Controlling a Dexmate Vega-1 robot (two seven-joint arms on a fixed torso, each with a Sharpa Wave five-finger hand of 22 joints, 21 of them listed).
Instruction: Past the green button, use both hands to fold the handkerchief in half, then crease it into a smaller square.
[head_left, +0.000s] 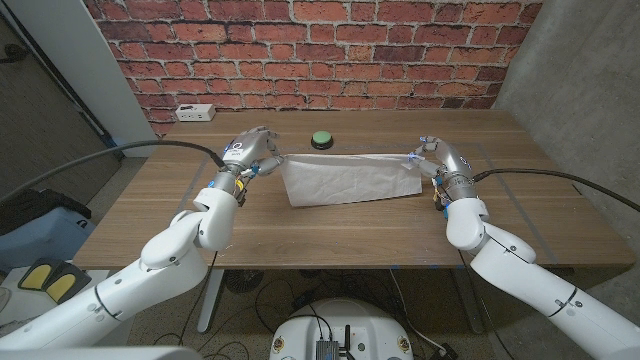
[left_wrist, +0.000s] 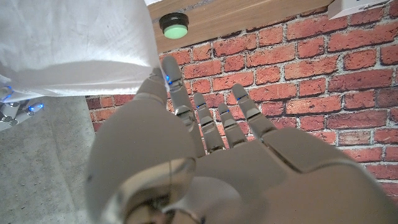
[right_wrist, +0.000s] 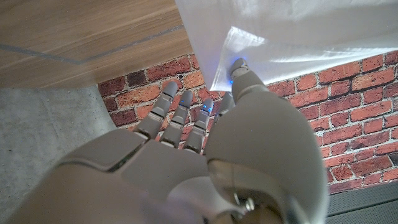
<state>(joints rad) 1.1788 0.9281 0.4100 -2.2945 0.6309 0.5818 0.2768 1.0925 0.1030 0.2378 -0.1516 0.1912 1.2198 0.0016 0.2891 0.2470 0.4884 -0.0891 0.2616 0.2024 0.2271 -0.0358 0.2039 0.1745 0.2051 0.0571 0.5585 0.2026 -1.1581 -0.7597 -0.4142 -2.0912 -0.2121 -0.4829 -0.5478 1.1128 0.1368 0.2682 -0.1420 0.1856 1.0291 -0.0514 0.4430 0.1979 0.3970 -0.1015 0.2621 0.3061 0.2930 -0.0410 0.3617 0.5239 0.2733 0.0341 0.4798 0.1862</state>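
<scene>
A white handkerchief (head_left: 345, 180) hangs stretched between my two hands above the table, its lower edge near the wood. My left hand (head_left: 252, 148) pinches its upper left corner; the left wrist view has the cloth (left_wrist: 74, 43) held at the thumb with the other fingers (left_wrist: 217, 118) spread. My right hand (head_left: 432, 156) pinches the upper right corner, and the right wrist view shows that corner of the cloth (right_wrist: 292, 37) at the thumb tip. The green button (head_left: 321, 139) sits just behind the cloth, also seen as the green button (left_wrist: 174, 25) from the left wrist.
A white power strip (head_left: 194, 113) lies at the table's back left corner. The wooden table (head_left: 350, 235) has bare wood in front of the cloth. A brick wall (head_left: 300, 50) stands behind the table.
</scene>
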